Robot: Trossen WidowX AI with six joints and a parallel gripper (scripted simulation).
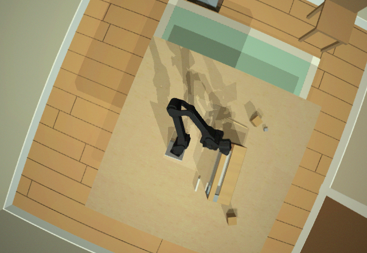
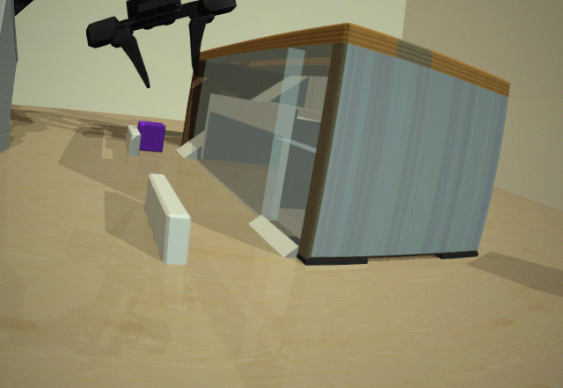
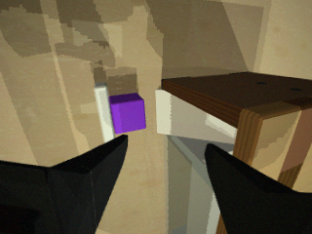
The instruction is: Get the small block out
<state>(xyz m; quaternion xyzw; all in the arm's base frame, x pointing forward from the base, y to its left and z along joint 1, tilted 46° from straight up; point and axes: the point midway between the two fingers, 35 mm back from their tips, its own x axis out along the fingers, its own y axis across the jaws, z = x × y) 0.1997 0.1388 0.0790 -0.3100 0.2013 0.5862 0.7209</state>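
The purple block [image 2: 151, 136] [image 3: 129, 114] is located outside the clear-fronted box [image 2: 409, 157] [image 3: 251, 104] [image 1: 235, 174], on the desk [image 1: 142, 179] [image 2: 227, 320] [image 3: 151, 195]. It is positioned between a small white strip [image 2: 133, 140] [image 3: 103, 114] and the box's end nearest it, close beside the strip. Whether block and strip touch cannot be told.

The fingers [image 2: 171, 80] are parted and grip nothing. They are raised above the desk and point downward at a tilt, higher than the block. In the exterior view, one fingertip overlaps the far front edge of the box; contact cannot be determined.

A second white strip [image 2: 168, 220] [image 1: 197, 183] stands on the desk in front of the clear panel, apart from the box. The box is upright on dark feet [image 2: 336, 260]. In the top view, the arm [image 1: 198, 123] extends from its base [image 1: 167, 154] to one end of the box.
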